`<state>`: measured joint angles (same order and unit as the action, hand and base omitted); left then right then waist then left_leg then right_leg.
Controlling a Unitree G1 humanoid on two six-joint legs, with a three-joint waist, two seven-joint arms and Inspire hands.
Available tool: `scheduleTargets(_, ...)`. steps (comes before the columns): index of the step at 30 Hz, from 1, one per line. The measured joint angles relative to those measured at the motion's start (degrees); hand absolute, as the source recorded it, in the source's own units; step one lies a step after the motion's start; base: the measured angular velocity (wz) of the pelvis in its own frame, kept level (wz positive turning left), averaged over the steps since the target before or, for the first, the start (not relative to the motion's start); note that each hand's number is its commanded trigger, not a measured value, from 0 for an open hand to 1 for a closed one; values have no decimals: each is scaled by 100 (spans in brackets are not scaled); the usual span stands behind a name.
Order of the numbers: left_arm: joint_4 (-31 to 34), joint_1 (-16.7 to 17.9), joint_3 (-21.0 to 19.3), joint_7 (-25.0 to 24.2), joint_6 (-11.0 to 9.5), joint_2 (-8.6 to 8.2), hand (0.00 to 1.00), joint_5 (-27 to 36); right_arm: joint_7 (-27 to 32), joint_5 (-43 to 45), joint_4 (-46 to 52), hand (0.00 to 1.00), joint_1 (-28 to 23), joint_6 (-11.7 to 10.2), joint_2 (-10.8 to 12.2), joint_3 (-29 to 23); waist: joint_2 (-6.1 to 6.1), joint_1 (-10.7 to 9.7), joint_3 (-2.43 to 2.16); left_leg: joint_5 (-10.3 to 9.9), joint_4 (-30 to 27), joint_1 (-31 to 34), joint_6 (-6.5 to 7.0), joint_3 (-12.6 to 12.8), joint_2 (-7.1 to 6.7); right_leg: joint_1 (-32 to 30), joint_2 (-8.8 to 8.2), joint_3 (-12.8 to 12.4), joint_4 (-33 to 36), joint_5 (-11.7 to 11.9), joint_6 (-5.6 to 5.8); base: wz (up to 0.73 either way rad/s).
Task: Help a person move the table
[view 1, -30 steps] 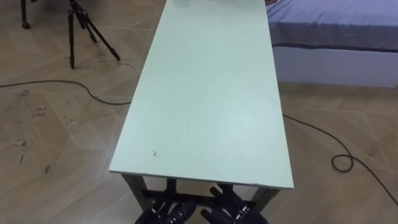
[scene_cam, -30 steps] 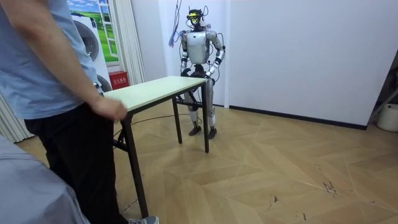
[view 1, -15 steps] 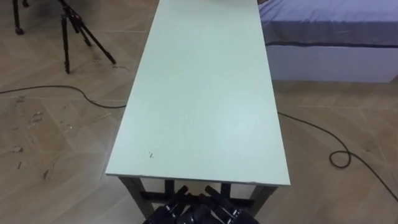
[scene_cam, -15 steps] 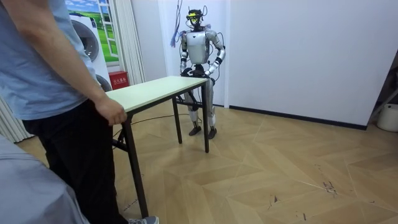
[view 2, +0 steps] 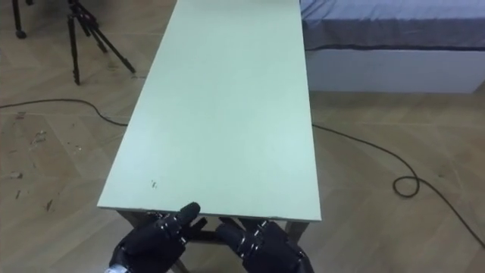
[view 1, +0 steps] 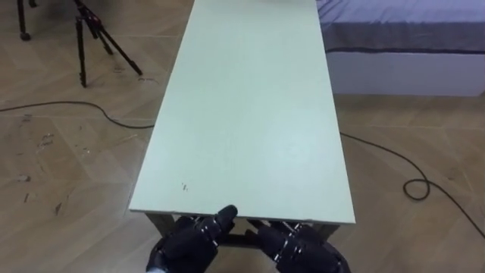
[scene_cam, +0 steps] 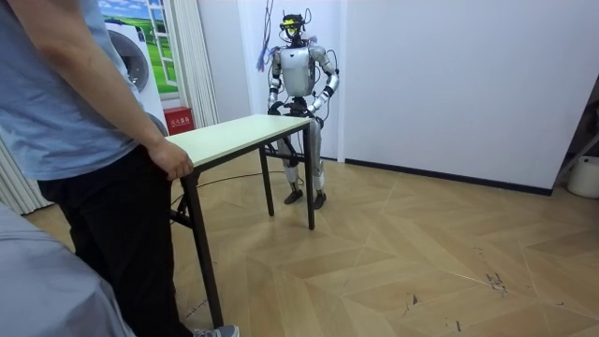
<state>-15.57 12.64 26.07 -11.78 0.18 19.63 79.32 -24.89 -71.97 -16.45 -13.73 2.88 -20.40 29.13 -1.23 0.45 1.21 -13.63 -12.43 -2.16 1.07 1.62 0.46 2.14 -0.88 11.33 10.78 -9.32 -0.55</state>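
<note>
The long table (view 1: 250,114) has a pale green top and dark legs and runs away from me. My left hand (view 1: 186,244) and right hand (view 1: 303,249) are side by side just below its near short edge, both open. The left thumb reaches up to the edge, and the right hand's fingers point in under the rim. In the room view I stand at the table's (scene_cam: 239,131) end by the white wall. A person (scene_cam: 84,140) in a blue shirt stands at the other end with a hand (scene_cam: 174,160) gripping that corner.
A camera tripod (view 1: 85,34) stands on the wooden floor left of the table. A bed (view 1: 409,45) lies to its right. Dark cables (view 1: 413,189) trail over the floor on both sides. A washing machine (scene_cam: 131,56) stands behind the person.
Both my hands have risen from low under the table's end to its near edge and spread apart, the left thumb now at the edge. The person's hand stays on the far corner.
</note>
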Motion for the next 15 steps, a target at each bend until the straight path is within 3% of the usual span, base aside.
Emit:
scheduleTargets(4,-341,-362,-121,104,57,-73,0,422,248,-215,-300,0,377,124,199,-4,-13,-1,8,11,-26,-5,10,-7,-5,-13,-8,4,-2,0,0,0)
scheduleTargets(15,-522,-512,-435,266,511,-301,0,572,857,-1160,-290,0,542,433,320,-80,-20,170,10,21,-28,-27,12,4,-9,-3,-11,-18,14,2,-3,0)
